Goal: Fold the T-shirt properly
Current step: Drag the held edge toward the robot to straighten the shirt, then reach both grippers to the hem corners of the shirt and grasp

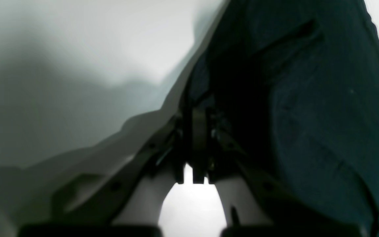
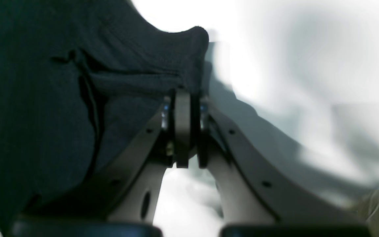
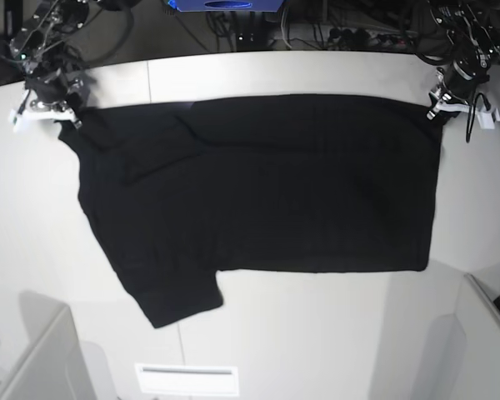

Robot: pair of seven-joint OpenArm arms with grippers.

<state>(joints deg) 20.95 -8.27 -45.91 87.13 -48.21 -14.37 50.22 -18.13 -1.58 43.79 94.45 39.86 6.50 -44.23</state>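
T-shirt (image 3: 267,183) on table (image 3: 317,342), far edge lifted; left end effector (image 3: 440,104), right end effector (image 3: 57,112) each pinching far corner.

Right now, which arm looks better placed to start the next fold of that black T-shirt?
Probably neither alone. The right gripper and left gripper are each shut on a far corner of the T-shirt, so both could carry that edge toward the near edge together.

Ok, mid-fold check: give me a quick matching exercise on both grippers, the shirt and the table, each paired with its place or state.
Things:
1. left gripper
2. right gripper
3. T-shirt
4. table

States:
A. white, under the cloth
B. shut on the shirt corner at base view's right
C. black, far edge lifted
D. shut on the shirt corner at base view's left

Pairs: 1-B, 2-D, 3-C, 4-A
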